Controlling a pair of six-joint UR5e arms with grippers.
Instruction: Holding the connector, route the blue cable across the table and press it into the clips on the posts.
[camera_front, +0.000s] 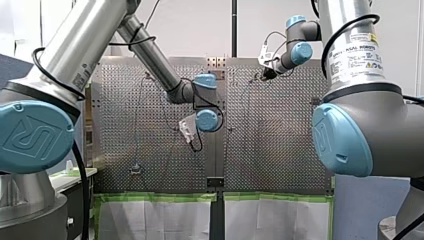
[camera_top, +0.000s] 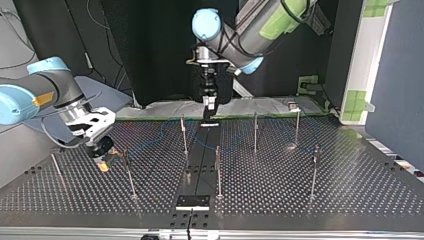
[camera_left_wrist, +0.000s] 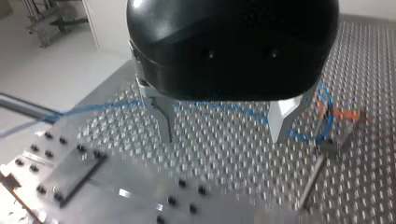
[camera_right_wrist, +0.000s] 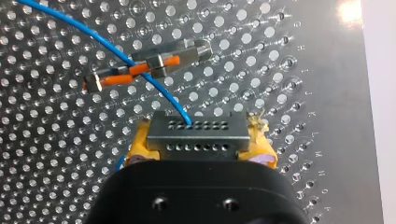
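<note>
Right fingers (camera_right_wrist: 138, 145) gripping connector (camera_right_wrist: 197, 136) crosswise, cable (camera_right_wrist: 98, 38) ahead

perforated table (camera_top: 350, 190); green-taped white sheets (camera_front: 150, 220) along its edge

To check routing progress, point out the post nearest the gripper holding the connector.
The post just beside my right gripper, which holds the connector, at the top view's left; every other post stands farther off.
</note>
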